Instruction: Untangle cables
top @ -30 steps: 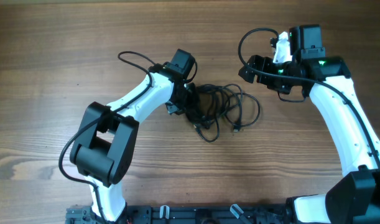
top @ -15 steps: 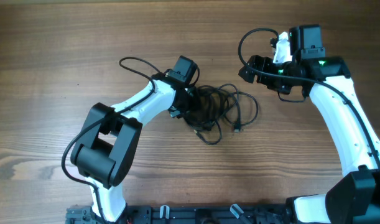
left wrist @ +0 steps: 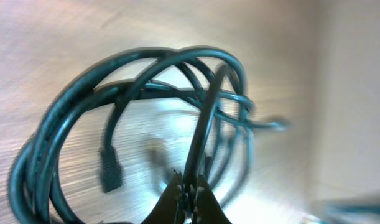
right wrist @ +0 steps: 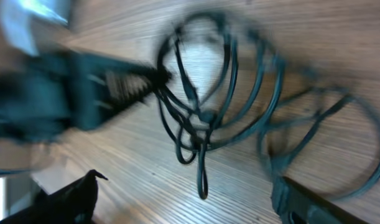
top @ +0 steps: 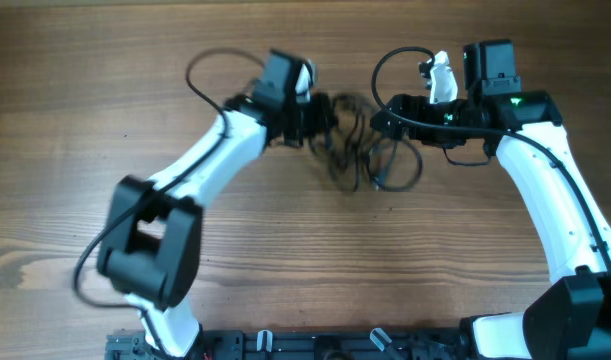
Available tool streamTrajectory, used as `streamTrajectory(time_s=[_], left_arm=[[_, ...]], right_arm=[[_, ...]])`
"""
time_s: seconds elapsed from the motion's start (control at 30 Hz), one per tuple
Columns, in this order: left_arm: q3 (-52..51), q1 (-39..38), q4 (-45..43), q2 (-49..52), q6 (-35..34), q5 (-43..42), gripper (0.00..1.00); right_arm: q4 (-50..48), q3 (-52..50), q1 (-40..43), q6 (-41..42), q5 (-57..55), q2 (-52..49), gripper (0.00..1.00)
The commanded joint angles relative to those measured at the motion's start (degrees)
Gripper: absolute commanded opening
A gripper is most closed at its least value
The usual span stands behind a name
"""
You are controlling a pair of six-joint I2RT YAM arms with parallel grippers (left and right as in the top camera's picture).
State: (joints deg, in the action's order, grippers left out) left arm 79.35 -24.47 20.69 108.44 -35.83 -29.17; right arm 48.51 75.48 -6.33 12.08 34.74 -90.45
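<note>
The black cables hang as a tangle of loops between my two grippers at the table's middle back. My left gripper is shut on one strand of them and holds the bunch partly lifted. A small plug dangles inside the loops. My right gripper is open, right next to the tangle's right side. In the right wrist view its gripper stands wide apart, below the hanging loops, with one loop close beside the right finger. The left gripper shows there too.
The wooden table carries the cables. The arms' own thicker black wires loop by the left wrist and the right wrist. The arm bases stand at the front edge.
My left gripper has moved toward the table's back with the strand in it, dragging the tangle up and right. My right gripper has barely moved.
</note>
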Motion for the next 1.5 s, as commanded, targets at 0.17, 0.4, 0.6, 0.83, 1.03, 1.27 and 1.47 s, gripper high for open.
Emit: streamTrajectory(time_s=[0.17,0.4,0.6,0.83,1.03,1.27,1.47], left_arm=[[4.72,2.99,6.01,-10.34,-5.68,-11.74,0.04],[4.72,3.02,4.48,-10.34,-10.47,-12.61,0.04],[4.72,5.97,-29.59,-10.36,-30.93,-37.33,0.04],[4.72,5.95,-32.13,-10.36,-39.41,-41.05,0.04],[4.72,5.90,-33.94,-10.36,-46.07,-41.99,0.04],[4.72,6.29,-60.59,-10.36,-66.55,-41.86,0.04],[4.72,7.80,-61.68,-10.29,-62.95,-41.05,0.04]], right_arm=[[-5.35,0.61,-0.24,-1.57,9.31,-0.63,0.75],[-5.01,0.57,-0.24,0.15,5.16,-3.74,0.62],[-10.08,0.57,-0.24,1.03,4.57,-4.48,0.63],[-18.78,0.57,-0.24,13.70,-6.01,-4.61,0.59],[-18.75,0.57,-0.24,14.91,-7.78,-7.17,0.50],[-17.00,0.57,-0.15,14.58,-8.22,-10.38,0.24],[-14.14,0.59,0.26,-0.13,9.42,-8.04,0.37]])
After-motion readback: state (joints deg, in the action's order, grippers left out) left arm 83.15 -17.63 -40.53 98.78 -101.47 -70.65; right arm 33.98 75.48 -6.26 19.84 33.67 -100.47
